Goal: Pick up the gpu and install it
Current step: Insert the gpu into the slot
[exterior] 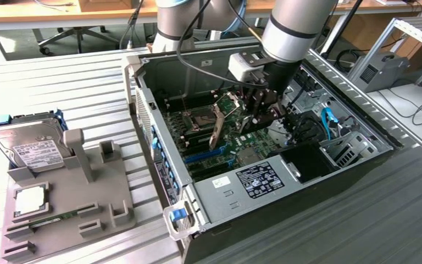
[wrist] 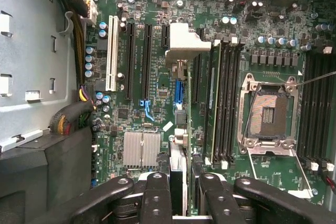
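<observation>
GPU (wrist: 178,174) stands on edge (seen edge-on) between the hand's (wrist: 178,195) fingers, gripped. It hangs over the motherboard (wrist: 157,51) inside the open case (exterior: 141,110).

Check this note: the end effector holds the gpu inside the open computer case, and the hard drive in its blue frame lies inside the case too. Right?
No. The exterior view shows the hard drive in its blue frame outside the computer case, on the grey fixture at that view's left. The rest stands: the end effector holds the gpu inside the open case.
</observation>
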